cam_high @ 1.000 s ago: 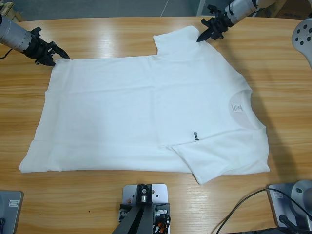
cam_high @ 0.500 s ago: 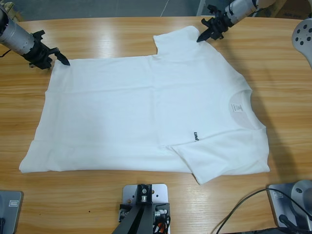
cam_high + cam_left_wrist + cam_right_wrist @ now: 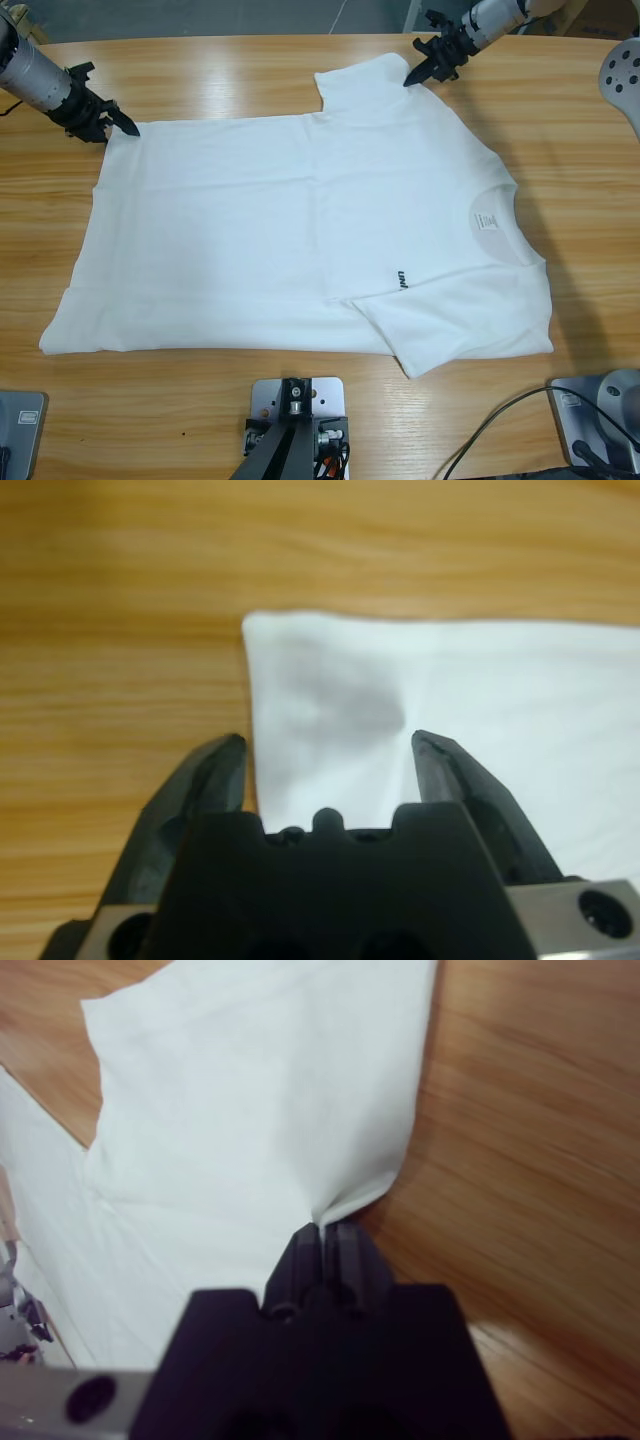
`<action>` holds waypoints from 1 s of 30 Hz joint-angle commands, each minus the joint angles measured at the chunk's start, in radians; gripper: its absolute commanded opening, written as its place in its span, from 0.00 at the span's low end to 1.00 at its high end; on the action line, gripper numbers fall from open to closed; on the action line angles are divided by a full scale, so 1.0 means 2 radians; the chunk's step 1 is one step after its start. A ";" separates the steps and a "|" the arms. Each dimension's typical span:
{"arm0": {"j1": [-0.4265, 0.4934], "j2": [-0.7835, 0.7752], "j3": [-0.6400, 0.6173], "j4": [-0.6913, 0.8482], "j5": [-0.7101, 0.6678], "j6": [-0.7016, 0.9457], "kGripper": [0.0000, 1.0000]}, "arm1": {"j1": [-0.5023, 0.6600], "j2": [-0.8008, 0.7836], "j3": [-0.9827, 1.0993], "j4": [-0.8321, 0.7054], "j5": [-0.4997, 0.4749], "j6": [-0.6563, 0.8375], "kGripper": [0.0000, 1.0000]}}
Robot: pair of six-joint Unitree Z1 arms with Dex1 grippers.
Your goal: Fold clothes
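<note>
White T-shirt (image 3: 300, 240) lies flat across the long wooden table (image 3: 250, 80), neck toward the right side of the high view, hem toward the left; one sleeve is folded in over the chest near the front edge, the other spread toward the far edge. Tabletop is glossy light wood with visible grain; a strip of grey floor shows past the far edge. Small dark lettering (image 3: 400, 279) on the chest and a label (image 3: 484, 219) inside the collar show only from above. Left gripper (image 3: 122, 121) sits at the far hem corner; its wrist view shows the jaws spread apart, the shirt corner (image 3: 300, 680) just ahead between them, ungripped. Right gripper (image 3: 413, 77) is at the far sleeve's edge; its wrist view shows the jaws closed, pinching a puckered bit of sleeve cloth (image 3: 340, 1195).
</note>
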 commanded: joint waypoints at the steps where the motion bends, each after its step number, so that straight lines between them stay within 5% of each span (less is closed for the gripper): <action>1: 0.004 0.038 -0.009 -0.001 -0.019 -0.003 0.00 | -0.002 0.063 -0.144 0.012 -0.013 0.001 0.00; 30: 0.012 -0.015 0.036 -0.012 -0.084 -0.018 0.00 | 0.000 0.018 -0.147 0.056 -0.025 -0.004 0.00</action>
